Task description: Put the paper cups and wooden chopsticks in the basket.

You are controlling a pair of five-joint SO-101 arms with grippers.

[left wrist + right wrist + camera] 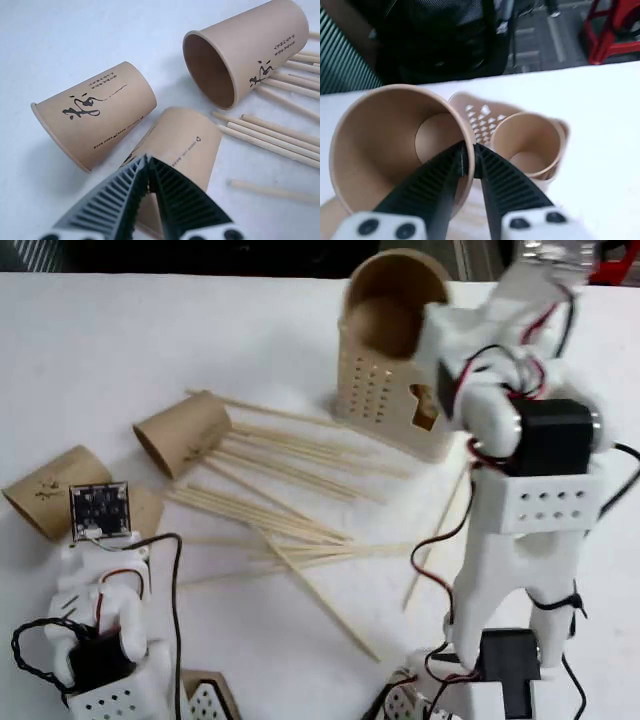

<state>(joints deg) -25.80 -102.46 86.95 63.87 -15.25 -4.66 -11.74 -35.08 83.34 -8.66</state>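
Three cups (95, 120) lie lower left on the counter (100, 340), with over a dozen chopsticks (290, 455) at centre. The left end effector (148, 161) hovers closed; the right end effector (469, 151), raised over the basket (385, 390), pinches a fourth cup (385, 140).

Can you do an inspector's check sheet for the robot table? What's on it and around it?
Surface: white table, no spills seen.
Job's things: basket upright at the far side, basket cup standing in it; held cup above it; three lying cups on their sides; chopsticks scattered on the table.
Clutter: tan holed piece at the near edge, unclear what.
Grippers: left gripper shut, over the middle lying cup; right gripper shut on the held cup's rim.
Cables: black cable looping off the left arm; wires on the right arm.
Surroundings: red frame and dark furniture past the table.
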